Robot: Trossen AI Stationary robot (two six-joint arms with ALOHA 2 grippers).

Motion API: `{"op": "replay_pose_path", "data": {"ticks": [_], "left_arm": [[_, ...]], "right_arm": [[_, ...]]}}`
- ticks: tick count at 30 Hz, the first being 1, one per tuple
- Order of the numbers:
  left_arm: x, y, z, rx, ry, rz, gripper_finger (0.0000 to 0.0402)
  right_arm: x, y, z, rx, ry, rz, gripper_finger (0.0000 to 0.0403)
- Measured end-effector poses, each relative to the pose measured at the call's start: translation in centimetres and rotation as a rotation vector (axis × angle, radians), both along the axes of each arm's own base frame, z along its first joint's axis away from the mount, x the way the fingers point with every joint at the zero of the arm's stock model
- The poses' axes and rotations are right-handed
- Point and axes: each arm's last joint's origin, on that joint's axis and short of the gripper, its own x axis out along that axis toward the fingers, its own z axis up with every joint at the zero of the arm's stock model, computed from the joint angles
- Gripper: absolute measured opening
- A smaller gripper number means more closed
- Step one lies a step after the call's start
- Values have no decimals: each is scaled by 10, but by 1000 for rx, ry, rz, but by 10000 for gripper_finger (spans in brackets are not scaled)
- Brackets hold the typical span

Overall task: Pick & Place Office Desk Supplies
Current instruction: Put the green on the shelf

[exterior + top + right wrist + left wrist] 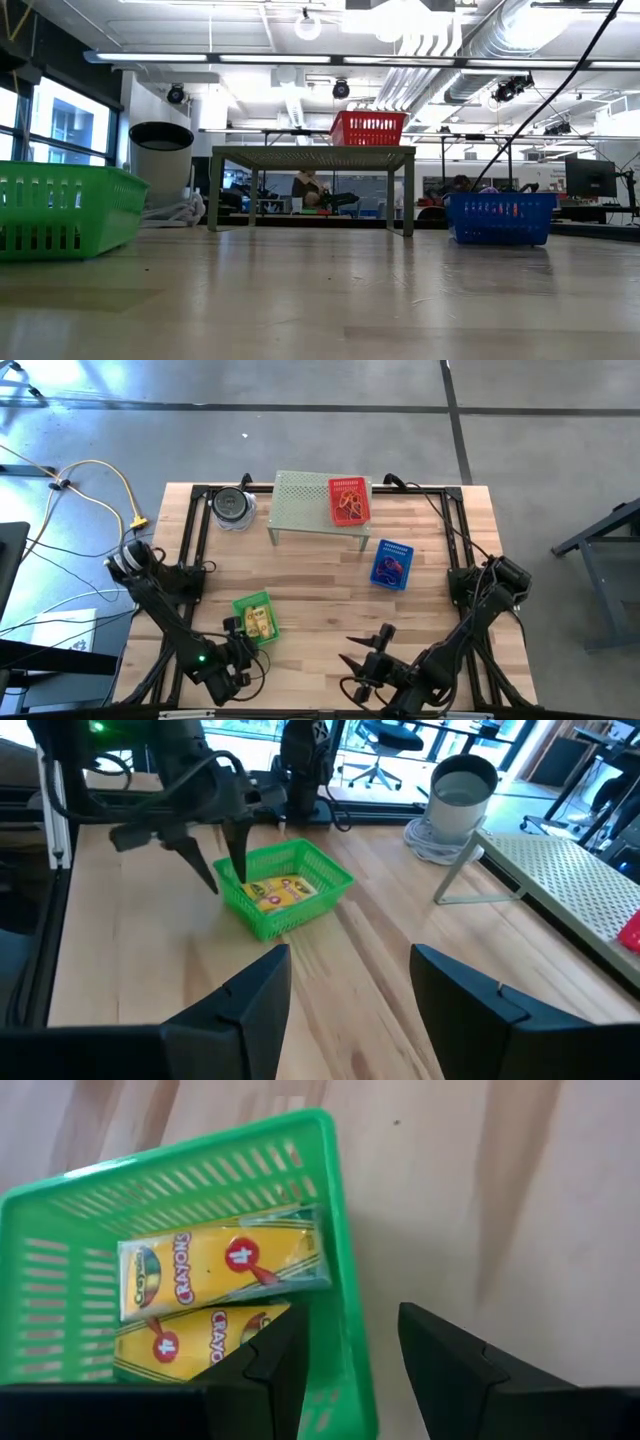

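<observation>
A green basket (254, 617) stands on the table at the near left and holds two yellow crayon packets (220, 1265). My left gripper (350, 1325) is open and tilted down over the basket's wall (345, 1250). One finger (270, 1365) is inside above a packet, the other (445, 1365) outside; I see no touch. The right wrist view shows the left gripper (218, 870) at the basket's corner. My right gripper (365, 650) hangs open above bare table, to the right of the basket. Small loops lie in a red basket (349, 500) and a blue basket (392, 563).
The red basket sits on a pale-green perforated shelf (305, 500) at the table's far middle. The blue basket stands on the table just right of it. A round grey container (232, 507) is at the far left. Bare wood lies across the table's middle (320, 595).
</observation>
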Motion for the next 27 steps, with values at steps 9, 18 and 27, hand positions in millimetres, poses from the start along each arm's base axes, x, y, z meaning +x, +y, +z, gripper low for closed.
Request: {"op": "replay_pose_path", "data": {"ticks": [9, 18, 27], "left_arm": [[1, 4, -4, 40, -35, 69, 147], [-15, -1, -11, -10, 2, 102, 147], [-15, 5, -16, -15, 14, 140, 114]], "right_arm": [[0, 1, -1, 22, 40, 36, 195], [0, 0, -3, 69, 49, 30, 195], [-1, -1, -4, 101, 57, 22, 195]]}}
